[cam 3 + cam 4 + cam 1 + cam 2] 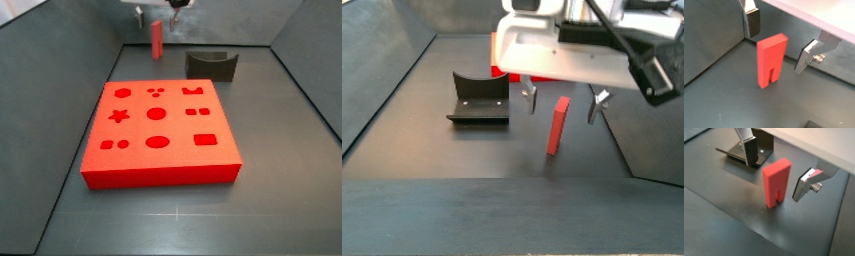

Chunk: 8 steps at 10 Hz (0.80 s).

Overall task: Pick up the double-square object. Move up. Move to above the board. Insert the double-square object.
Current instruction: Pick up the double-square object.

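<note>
The double-square object is a slim red bar with a slot at its foot. It stands upright on the dark floor in both wrist views. My gripper is open, one finger on each side of the bar's upper part, with a gap on both sides. In a side view the bar stands between the lowered fingers of the gripper. The board, a large red block with shaped cut-outs, lies in front of the bar and gripper.
The fixture, a dark bracket, stands on the floor beside the bar and behind the board; it also shows in other views. Grey walls enclose the floor on the sides.
</note>
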{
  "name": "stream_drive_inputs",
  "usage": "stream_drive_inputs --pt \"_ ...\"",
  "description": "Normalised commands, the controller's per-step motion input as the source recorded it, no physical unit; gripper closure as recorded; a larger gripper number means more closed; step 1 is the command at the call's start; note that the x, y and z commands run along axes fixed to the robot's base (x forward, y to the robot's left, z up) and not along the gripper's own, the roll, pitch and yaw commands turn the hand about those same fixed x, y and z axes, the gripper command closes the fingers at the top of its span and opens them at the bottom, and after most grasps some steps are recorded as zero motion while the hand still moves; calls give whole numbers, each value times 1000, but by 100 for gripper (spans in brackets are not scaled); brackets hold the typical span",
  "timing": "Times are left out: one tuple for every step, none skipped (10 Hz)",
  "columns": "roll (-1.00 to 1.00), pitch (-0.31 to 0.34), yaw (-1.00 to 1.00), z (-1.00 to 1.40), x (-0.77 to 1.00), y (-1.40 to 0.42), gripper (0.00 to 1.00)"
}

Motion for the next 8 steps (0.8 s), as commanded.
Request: stream_drive_inputs --pt "71 -299 -80 -346 -426 0 0" --pt "0 -21 0 0 -3 0 0" --pt "0 -16 0 0 0 0 0" --pt "0 0 0 0 0 0 0" --pt "0 0 0 0 0 0 100" --pt "0 0 0 0 0 0 100" --pt "0 0 0 0 0 0 100" --pt "0 0 0 0 0 0 100"
